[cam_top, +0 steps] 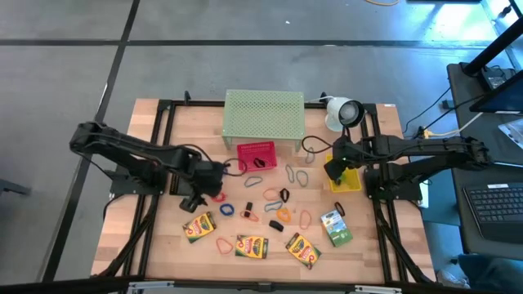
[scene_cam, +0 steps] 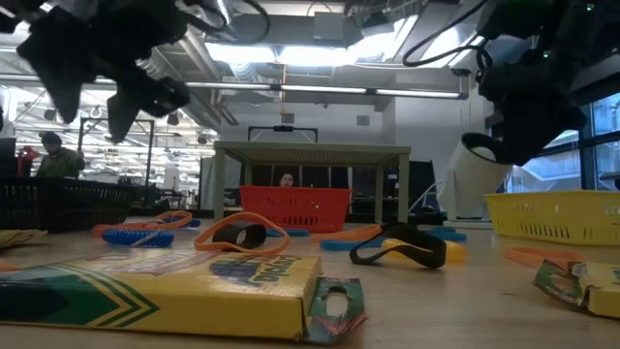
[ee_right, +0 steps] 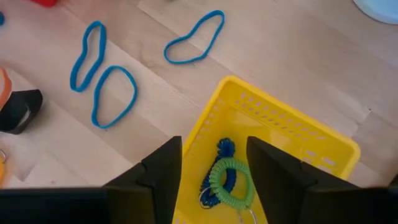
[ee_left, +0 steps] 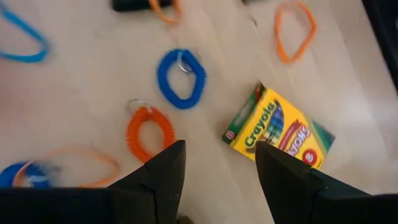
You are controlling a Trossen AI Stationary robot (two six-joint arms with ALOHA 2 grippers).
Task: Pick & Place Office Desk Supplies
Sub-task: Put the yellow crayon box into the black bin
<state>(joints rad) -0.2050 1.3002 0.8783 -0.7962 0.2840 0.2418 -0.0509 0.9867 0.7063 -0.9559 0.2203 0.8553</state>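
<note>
My left gripper [ee_left: 217, 168] is open and hovers above the table, over an orange-red coil loop [ee_left: 149, 134], a blue coil loop [ee_left: 180, 78] and a yellow-and-green crayon box [ee_left: 280, 130]. In the high view it sits left of centre [cam_top: 200, 192]. My right gripper [ee_right: 214, 168] is open above a yellow basket [ee_right: 280, 130] that holds a green coil [ee_right: 231, 183] and a blue coil [ee_right: 221, 152]. Several crayon boxes [cam_top: 198, 226] [cam_top: 251, 246] [cam_top: 302, 250] lie flat along the near side. Blue band loops [ee_right: 112, 96] and dark clips [cam_top: 282, 195] lie scattered mid-table.
A red basket [cam_top: 257, 157] stands in front of the pale green mesh stand [cam_top: 264, 116] at the far side. The white round device [cam_top: 343, 112] is at the far right, behind the yellow basket [cam_top: 345, 178]. A black frame [cam_top: 155, 155] runs along the table's sides.
</note>
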